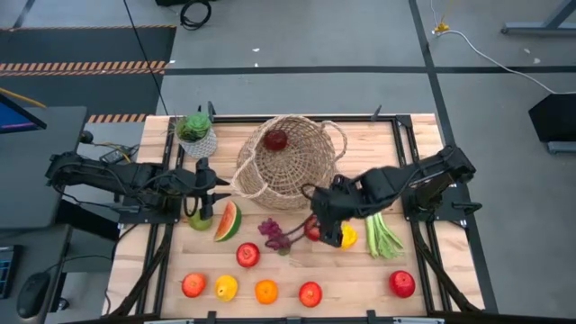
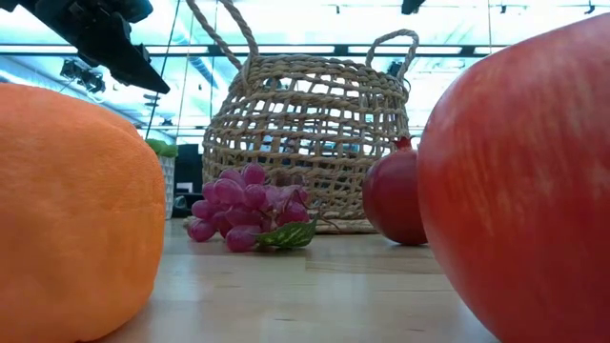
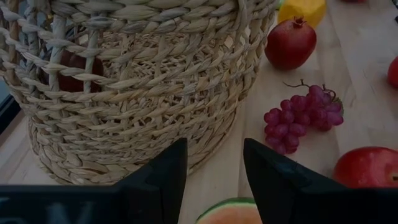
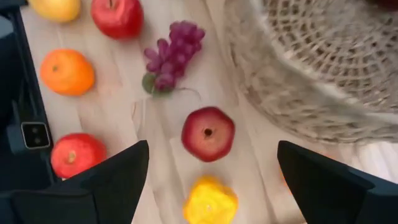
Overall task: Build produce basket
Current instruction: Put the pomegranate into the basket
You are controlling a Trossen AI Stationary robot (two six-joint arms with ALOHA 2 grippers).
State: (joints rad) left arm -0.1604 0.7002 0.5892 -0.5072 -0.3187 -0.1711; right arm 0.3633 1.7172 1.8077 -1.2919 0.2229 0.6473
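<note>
While the right tool (image 1: 326, 225) hangs wide over the pomegranate (image 4: 208, 133), the left tool (image 1: 203, 200), part-open and empty, faces the wicker basket (image 1: 286, 162).

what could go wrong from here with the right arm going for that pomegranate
1. The right gripper hangs open above the pomegranate, with the yellow fruit close beside it, so a finger might nudge that away.
2. The basket wall stands close by; a low swing might bump it.
3. The grapes lie nearby and could get dragged.
</note>
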